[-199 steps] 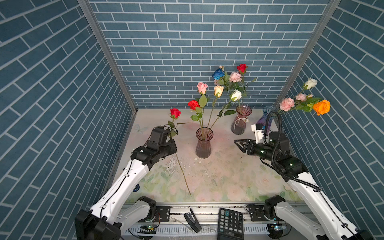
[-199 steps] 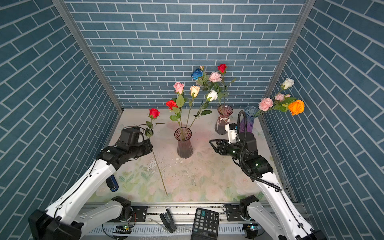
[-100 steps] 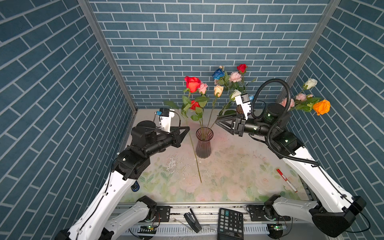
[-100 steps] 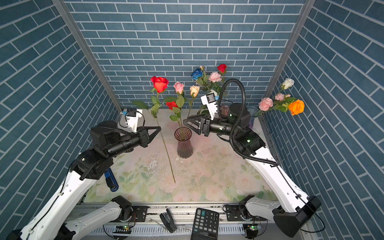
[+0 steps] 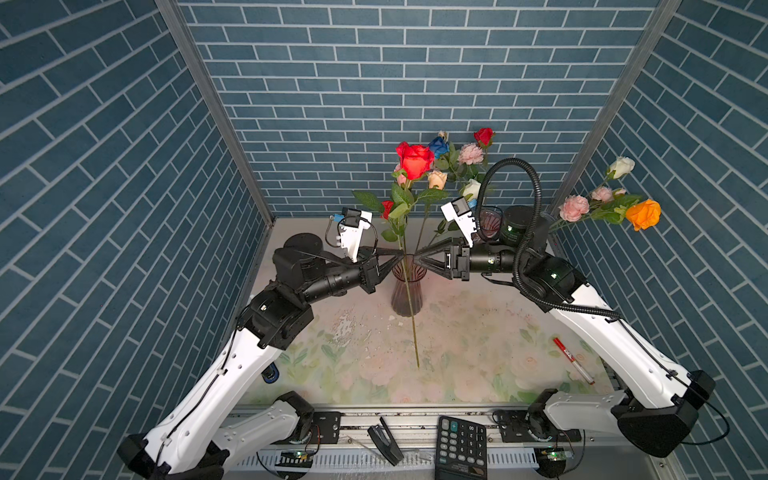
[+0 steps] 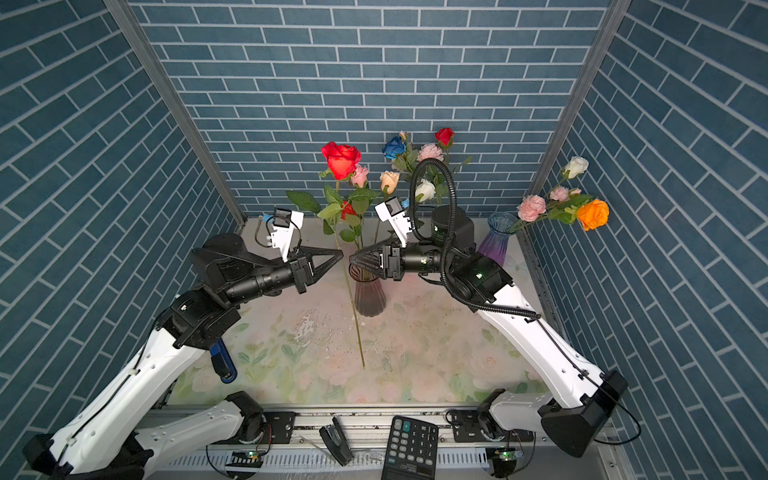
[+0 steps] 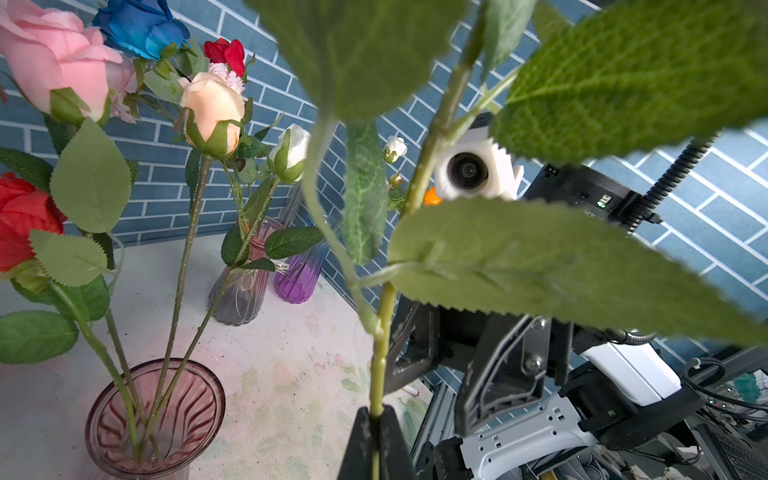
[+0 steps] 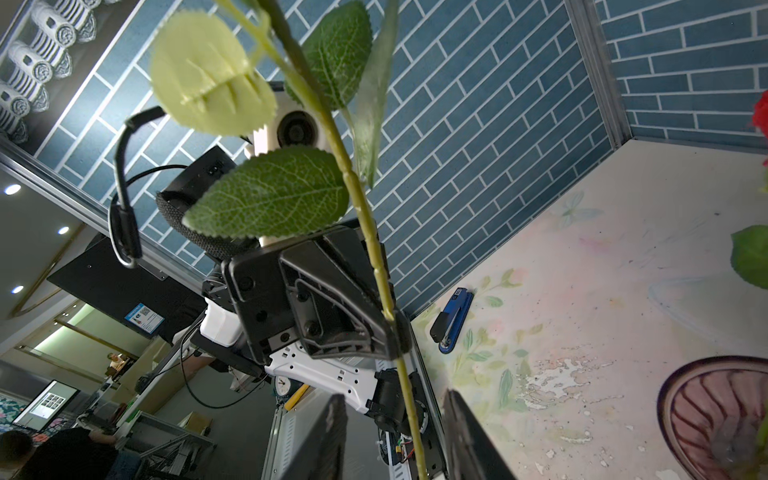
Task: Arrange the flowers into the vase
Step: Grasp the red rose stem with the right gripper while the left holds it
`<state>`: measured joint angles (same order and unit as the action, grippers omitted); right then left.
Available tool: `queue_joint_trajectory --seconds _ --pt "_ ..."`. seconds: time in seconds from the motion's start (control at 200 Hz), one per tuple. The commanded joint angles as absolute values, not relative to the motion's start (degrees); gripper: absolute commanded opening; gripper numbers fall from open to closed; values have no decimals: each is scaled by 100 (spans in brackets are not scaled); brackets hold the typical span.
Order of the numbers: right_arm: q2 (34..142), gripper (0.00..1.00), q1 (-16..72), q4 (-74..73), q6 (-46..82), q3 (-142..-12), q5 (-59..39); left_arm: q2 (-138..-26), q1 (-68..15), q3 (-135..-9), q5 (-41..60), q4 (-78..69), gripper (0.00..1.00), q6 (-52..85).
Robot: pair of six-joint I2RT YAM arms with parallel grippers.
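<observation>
Your left pincer (image 5: 400, 252) clamped on red rose (image 5: 413, 160) stem. Stem near upright, foot hanging outside vase (image 5: 401, 301), just beside it. Your right pincer (image 8: 397, 399) part-open, jaws straddling same stem next to left's grip, not pinching. Right arm nearer vase.

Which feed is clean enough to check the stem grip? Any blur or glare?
Both top views: sharp, evenly lit, red rose crisp. Left wrist view: near leaves blurred and blocking, stem in the left claw clear. Right wrist view: pale leaf washed out, stem between the open right claw sharp.
</observation>
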<state>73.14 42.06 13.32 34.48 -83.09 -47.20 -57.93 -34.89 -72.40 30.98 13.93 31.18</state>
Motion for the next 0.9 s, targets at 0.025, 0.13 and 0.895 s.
queue_joint_trajectory --seconds 0.025,0.13,0.895 --pt "7329 38 4311 1426 3268 -8336 -4931 -5835 -3516 -7330 3226 1078 0 3262" --pt "7394 36 4366 1398 3269 -8378 -4935 -5854 -3520 -7305 3184 1022 0 3361" --pt "7794 0 4430 2033 2449 -9215 -4042 -5434 -3507 -7038 2766 1318 52 3290"
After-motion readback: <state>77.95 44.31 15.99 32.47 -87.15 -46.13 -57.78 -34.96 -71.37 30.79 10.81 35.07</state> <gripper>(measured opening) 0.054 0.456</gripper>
